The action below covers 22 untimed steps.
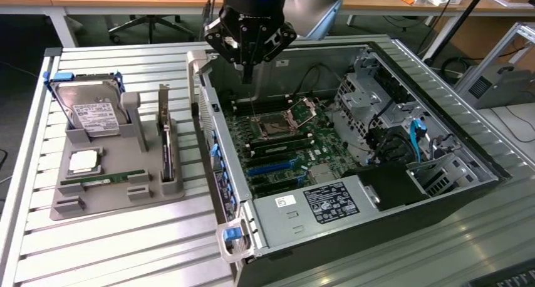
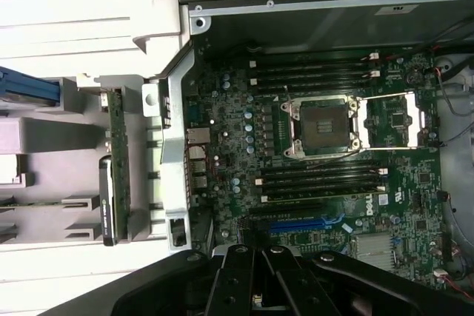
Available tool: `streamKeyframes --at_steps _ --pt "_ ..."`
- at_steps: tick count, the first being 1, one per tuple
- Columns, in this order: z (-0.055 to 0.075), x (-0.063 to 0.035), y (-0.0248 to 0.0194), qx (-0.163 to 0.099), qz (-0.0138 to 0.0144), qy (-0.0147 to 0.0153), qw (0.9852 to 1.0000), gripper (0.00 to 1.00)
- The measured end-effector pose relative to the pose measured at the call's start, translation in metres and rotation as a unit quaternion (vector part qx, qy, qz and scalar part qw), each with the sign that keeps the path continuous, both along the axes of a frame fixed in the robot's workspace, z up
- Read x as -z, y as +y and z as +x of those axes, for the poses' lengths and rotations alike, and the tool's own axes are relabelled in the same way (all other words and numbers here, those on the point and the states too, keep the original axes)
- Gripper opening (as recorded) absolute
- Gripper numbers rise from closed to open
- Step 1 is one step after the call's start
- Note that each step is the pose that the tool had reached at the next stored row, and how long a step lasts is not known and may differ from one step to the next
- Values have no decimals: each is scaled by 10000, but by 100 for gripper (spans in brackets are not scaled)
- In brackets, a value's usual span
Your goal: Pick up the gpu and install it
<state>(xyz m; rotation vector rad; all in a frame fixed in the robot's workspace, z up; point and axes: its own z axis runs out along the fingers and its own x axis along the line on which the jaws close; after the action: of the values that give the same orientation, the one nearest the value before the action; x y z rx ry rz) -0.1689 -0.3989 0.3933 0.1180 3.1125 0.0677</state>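
Hovering above the back edge of the open computer case (image 1: 280,227) with gripper (image 1: 247,74) clenched on nothing. Noted gpu (image 1: 165,143) standing on edge in the gray holder (image 1: 117,202), just beside the case, untouched. For a clean pick, probably best to open wide, line up along the thin board, then lift straight.

**Gripper over open case, gpu in its holder**

The gripper (image 1: 247,75) hangs above the open computer case (image 1: 284,219), near its far wall, fingers pressed together and holding nothing. At the exterior view's left, the gpu (image 1: 165,146) stands on edge in a grey holder (image 1: 109,202) on the slatted desk (image 1: 125,249), beside 1 hard drive (image 1: 94,114) and 1 RAM stick (image 1: 104,178).
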Motion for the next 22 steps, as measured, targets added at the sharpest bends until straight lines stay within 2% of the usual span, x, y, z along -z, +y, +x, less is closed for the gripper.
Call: streamKeyframes --at_steps 22 --pt "-82 0 0 0 0 0 10000 11"
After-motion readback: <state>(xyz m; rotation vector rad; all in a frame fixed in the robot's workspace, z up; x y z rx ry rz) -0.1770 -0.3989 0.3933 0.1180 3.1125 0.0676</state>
